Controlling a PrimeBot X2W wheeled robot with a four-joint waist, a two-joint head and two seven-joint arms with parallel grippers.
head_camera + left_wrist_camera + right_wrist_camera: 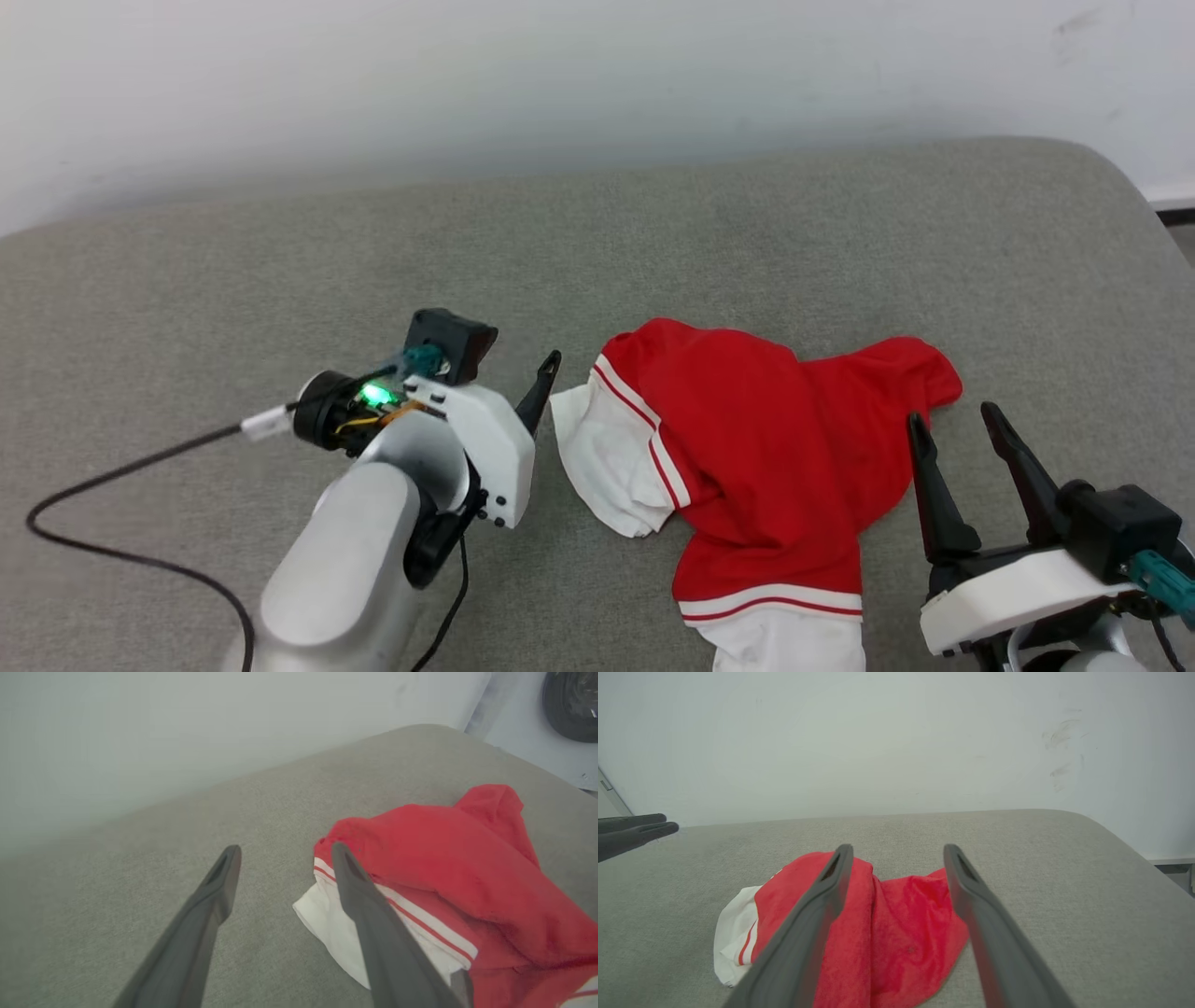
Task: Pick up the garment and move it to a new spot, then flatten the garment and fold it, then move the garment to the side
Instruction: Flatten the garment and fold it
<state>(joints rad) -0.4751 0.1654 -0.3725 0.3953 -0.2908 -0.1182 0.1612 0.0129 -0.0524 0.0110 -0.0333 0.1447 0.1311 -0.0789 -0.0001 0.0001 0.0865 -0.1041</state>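
Left end effector (pixel 285 850) spread beside garment (pixel 766 420); right (pixel 951 414) likewise.

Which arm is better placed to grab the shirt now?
Probably left: the left gripper, open, is close beside the white sleeve; the right gripper, also open, points nearly level, high above the cushion.

The garment (pixel 766 439) is bright red, with white sleeve ends set off by thin red-and-white striped trim. The cushion (pixel 653 233) is plain speckled grey and the wall (pixel 560 75) off-white. My left gripper (pixel 285 851) and right gripper (pixel 952 418) have dark grey fingers on white housings, and my silver left forearm (pixel 345 569) carries a green light (pixel 376 394) and a black cable (pixel 112 551).
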